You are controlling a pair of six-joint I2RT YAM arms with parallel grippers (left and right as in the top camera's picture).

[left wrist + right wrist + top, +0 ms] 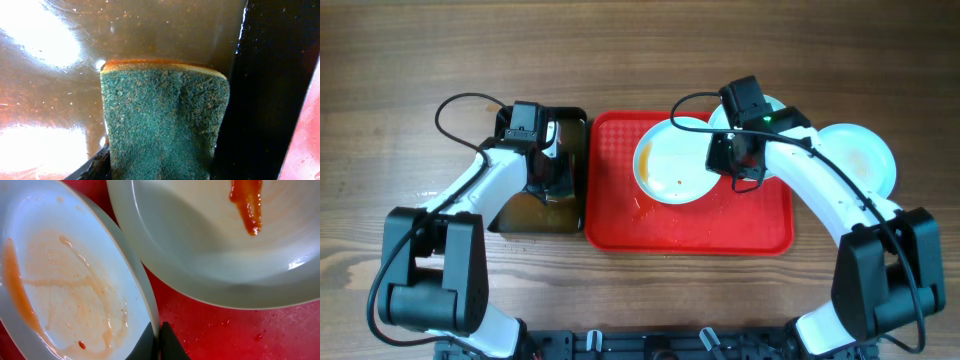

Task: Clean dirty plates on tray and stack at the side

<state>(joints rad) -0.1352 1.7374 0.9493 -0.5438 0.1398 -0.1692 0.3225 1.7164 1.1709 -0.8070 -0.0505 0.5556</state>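
**A:** Where is the right claw?

**B:** Clenched on the rim of a round, pale bluish-white shallow plate. It grips that plate's right edge, over the far half of the large red rectangular plastic tray.

**A:** How does this smeared plate look?

**B:** Thin orange sauce is wiped in arcs across its well. A thicker orange band runs along one side, and there is a small red spot close to the rim. Whether it rests on the tray or is lifted off it, I cannot tell.

**A:** And the other plates?

**B:** A second plate of the same kind lies just beside it, to the right on the tray. In the overhead view it is mostly hidden beneath the right arm. This streaked plate carries a thick, glossy red-orange streak of sauce. The third plate sits off the tray, on the wooden tabletop to the right, with a faint yellowish film in its well.

**A:** The tray itself?

**B:** A textured red base, wet-looking, with small orange smudges on the near left side of the held plate.

**A:** What about the left claw?

**B:** It is down in the narrow black rectangular bin left of the tray, grasping a green scouring sponge with an orange-brown backing. The sponge stands in brownish water, close against the bin's right wall.
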